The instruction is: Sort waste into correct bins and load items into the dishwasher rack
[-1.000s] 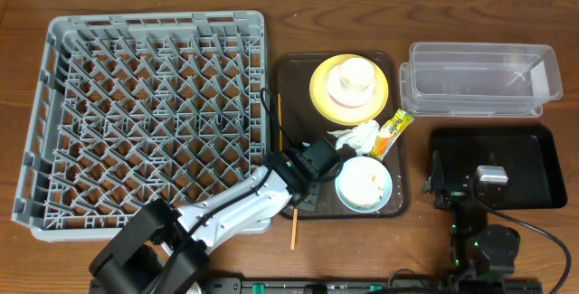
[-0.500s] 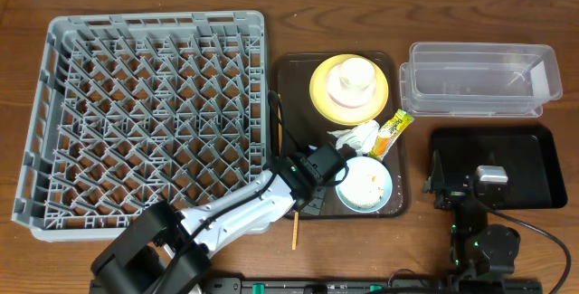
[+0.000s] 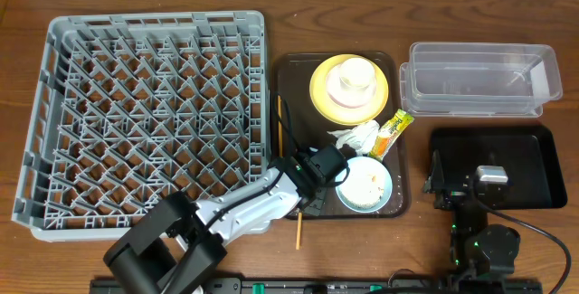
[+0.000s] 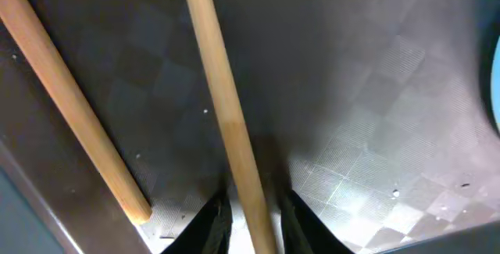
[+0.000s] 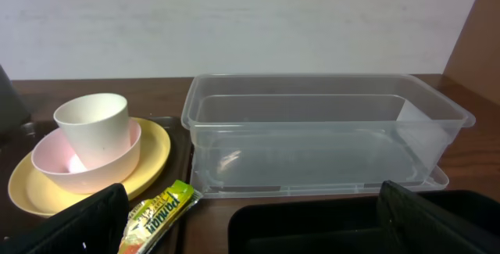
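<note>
My left gripper [image 3: 312, 184] is low over the brown tray [image 3: 289, 68], shut on one wooden chopstick [image 4: 223, 105] whose end sticks out past the tray's front [image 3: 298, 226]. The second chopstick [image 4: 70, 105] lies beside it. The light blue bowl [image 3: 365, 185] with rice scraps sits just to the right. The napkin [image 3: 357, 137] and wrapper [image 3: 393, 131] lie behind it. The white cup [image 3: 355, 75] stands in the pink bowl [image 3: 348, 98] on the yellow plate [image 3: 321, 95]. My right gripper [image 5: 258, 230] is open and empty over the black tray [image 3: 534, 167].
The grey dishwasher rack [image 3: 54, 104] fills the left of the table and holds nothing. The clear container [image 3: 479, 79] stands at the back right, behind the black tray, and also holds nothing.
My left gripper has crept a little to the right toward the blue bowl, and the chopstick's front end shifted slightly right with it. The right arm has not moved.
</note>
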